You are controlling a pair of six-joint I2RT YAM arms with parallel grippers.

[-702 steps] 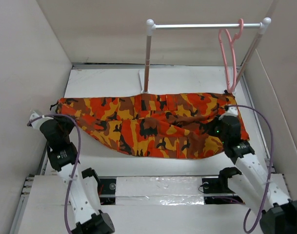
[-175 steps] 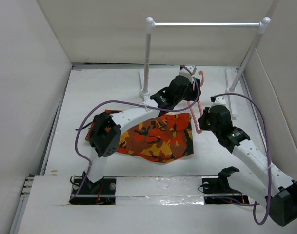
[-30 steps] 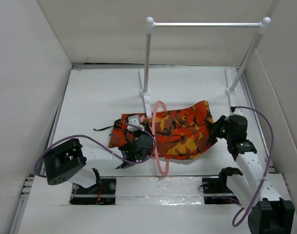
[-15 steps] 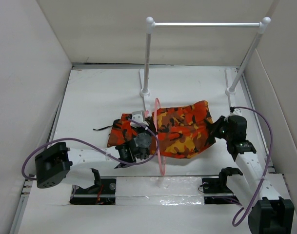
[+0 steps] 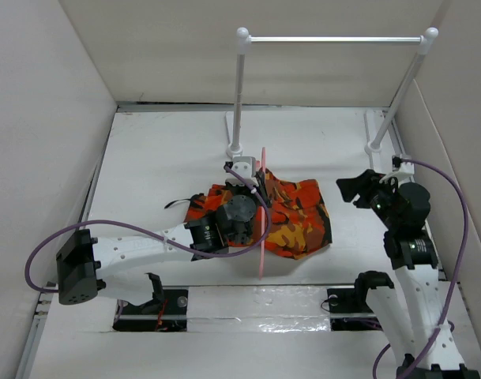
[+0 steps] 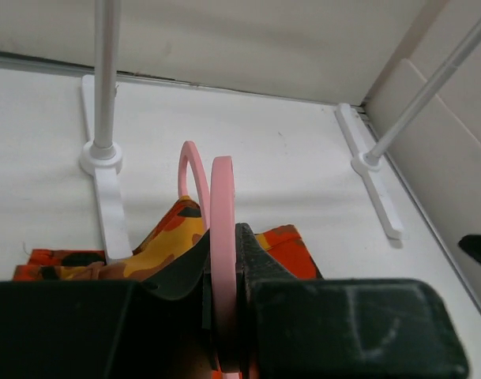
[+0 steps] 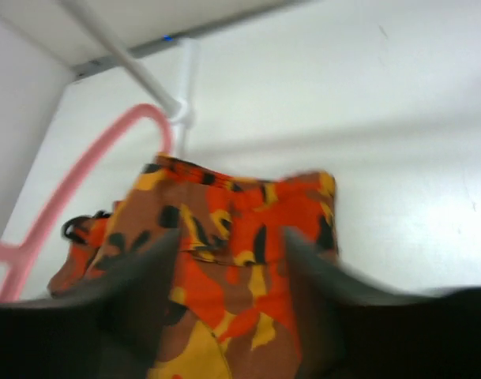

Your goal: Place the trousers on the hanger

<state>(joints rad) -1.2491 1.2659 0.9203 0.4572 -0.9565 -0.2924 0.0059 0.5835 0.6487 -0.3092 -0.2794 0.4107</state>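
The camouflage trousers (image 5: 291, 217) lie folded on the table, threaded through the pink hanger (image 5: 263, 229), which stands edge-on. My left gripper (image 5: 252, 185) is shut on the hanger; in the left wrist view the pink bar (image 6: 222, 237) sits clamped between the black fingers (image 6: 260, 260), with the trousers (image 6: 165, 237) behind. My right gripper (image 5: 357, 188) is open and empty, lifted to the right of the trousers. In the right wrist view the trousers (image 7: 232, 260) lie between and beyond the spread fingers (image 7: 145, 276), and the hanger (image 7: 90, 174) curves at left.
A white rail (image 5: 335, 39) on two posts (image 5: 238, 95) stands at the back, its feet on the table. White walls (image 5: 43, 142) close in the left, right and back. A black drawstring (image 5: 177, 204) trails left of the trousers.
My left gripper has taken hold of the hanger, now off the rail, and moved it forward and left, bunching the trousers. My right gripper has let go of the trousers and pulled up.
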